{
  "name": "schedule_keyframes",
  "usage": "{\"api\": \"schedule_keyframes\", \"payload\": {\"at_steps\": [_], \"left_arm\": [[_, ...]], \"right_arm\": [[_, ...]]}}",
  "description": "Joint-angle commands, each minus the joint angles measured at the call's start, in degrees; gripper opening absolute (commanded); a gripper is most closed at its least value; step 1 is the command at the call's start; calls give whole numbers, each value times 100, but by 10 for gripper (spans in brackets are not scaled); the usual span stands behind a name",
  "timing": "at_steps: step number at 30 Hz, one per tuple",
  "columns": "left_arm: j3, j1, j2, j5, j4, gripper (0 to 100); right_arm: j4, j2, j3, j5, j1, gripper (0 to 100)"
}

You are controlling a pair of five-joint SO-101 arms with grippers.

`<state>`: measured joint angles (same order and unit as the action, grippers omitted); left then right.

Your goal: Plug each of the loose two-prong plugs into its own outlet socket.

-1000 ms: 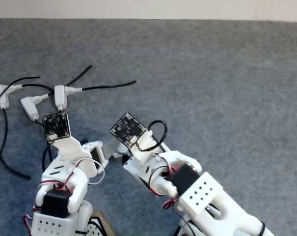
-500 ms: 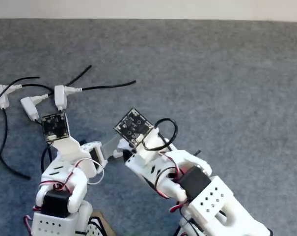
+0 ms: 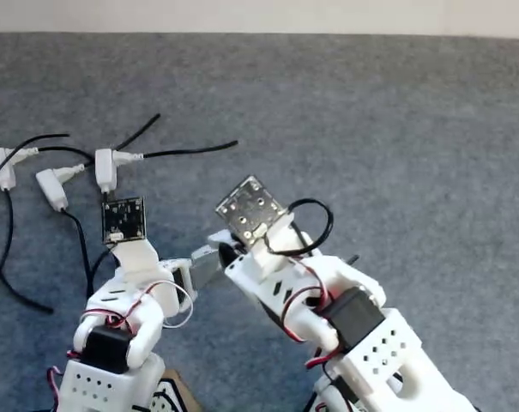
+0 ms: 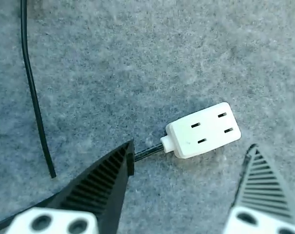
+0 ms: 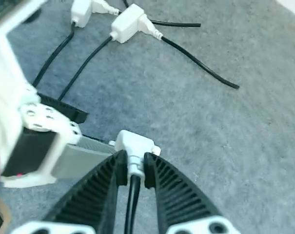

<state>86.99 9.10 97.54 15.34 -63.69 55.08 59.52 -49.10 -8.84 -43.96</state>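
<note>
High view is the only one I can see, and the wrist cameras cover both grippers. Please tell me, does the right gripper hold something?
Observer: Yes. The right gripper is shut on a white plug.
Operator: And the left gripper?
Observer: The left gripper is open and holds nothing.
Operator: What lies under it?
Observer: A white socket lies flat on the carpet between its jaws, with the slots facing up.

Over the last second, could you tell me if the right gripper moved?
Yes: the right gripper, shut on a plug, rose, away from the unmoved white connector.
</note>
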Motion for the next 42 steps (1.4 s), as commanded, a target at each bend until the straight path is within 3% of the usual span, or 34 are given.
{"api": "schedule_keyframes", "payload": {"at_steps": [1,8,13,25,30,36,42], "left_arm": [[-75,-268,48,53,0,348],[-119,-1305,40,-299,800,348],[-101,-892,40,-334,905,348],[-40,277,40,-193,325,348],[-92,110,40,-193,360,348],[-119,-1455,-4,-237,818,348],[-57,-716,31,-202,730,348]], "right_arm": [[145,119,338,26,303,5],[347,-171,330,53,224,5],[145,-549,330,79,-365,5],[40,-822,400,202,-365,5],[57,-831,400,202,-356,5],[22,-857,426,-62,48,5],[66,-1147,699,-53,127,5]]}}
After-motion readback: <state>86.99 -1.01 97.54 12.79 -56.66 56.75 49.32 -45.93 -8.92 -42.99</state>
